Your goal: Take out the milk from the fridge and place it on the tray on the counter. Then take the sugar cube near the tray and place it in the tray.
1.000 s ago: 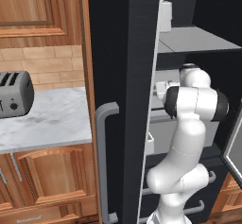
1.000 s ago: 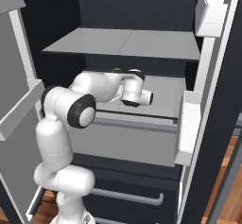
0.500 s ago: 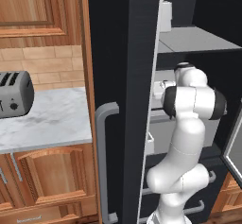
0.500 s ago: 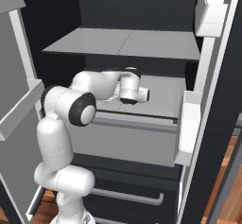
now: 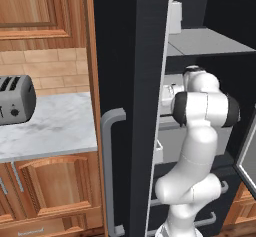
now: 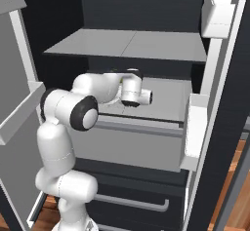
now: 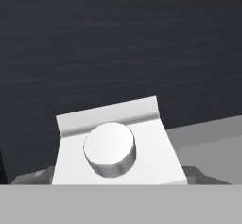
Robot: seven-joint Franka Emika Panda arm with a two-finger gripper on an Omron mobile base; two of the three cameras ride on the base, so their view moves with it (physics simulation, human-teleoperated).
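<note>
The milk [image 7: 113,147] fills the bottom of the hand view: a white gable-top carton with a round white cap, seen from above and very close. My gripper [image 7: 116,176] straddles it, with a dark fingertip [image 7: 35,176] against each side. In the right base view the gripper [image 6: 128,103] is deep inside the open fridge [image 6: 132,45], low over the middle grey shelf, and the hand hides the carton. The black fridge door [image 5: 125,56] with its grey bar handle stands open. The tray and the sugar cube are out of view.
Left of the fridge lies the marble counter [image 5: 55,126] with a grey toaster [image 5: 15,101] on it, over wooden cabinets. White door bins [image 6: 217,13] line the fridge door on the right. A grey drawer front [image 6: 132,142] sits below the shelf.
The arm has reached a little further into the fridge and the jaws have come in from wide open onto the carton's sides.
</note>
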